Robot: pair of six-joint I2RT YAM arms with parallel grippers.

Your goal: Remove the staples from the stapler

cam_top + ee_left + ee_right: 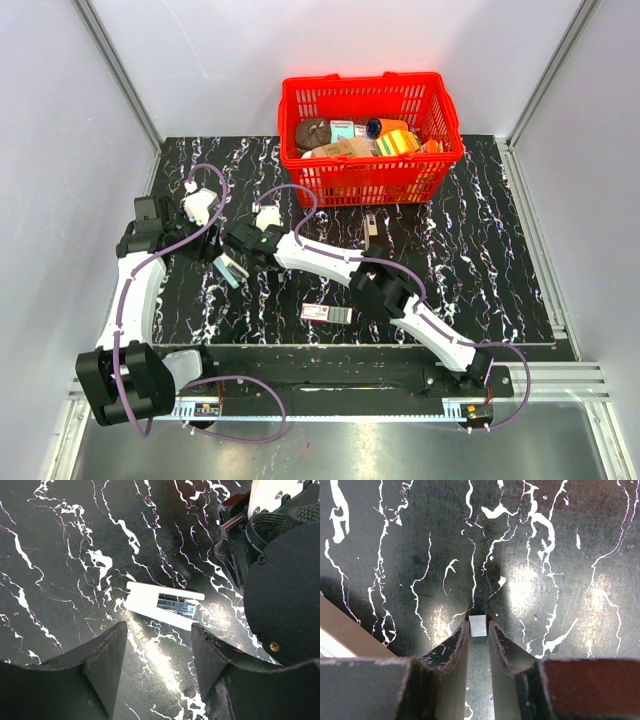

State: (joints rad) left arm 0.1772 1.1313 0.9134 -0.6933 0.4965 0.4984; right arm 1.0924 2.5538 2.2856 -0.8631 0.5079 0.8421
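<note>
The stapler [165,605] is white, lies open on the black marbled table and shows its shiny metal channel. It also shows in the top view [229,270]. My left gripper [157,652] is open and empty just in front of it, with the fingers apart. It shows in the top view [207,245] at the left. My right gripper [479,630] is shut on the staples [478,625], a short silvery ribbed strip pinched between its fingertips just above the table. It sits beside the stapler in the top view [245,240].
A red basket [440,155] full of small items stands at the back. A flat red-and-white box [328,313] lies mid-table near the front. A small dark object [372,226] lies in front of the basket. The right arm's wrist [280,595] crowds the stapler's right side.
</note>
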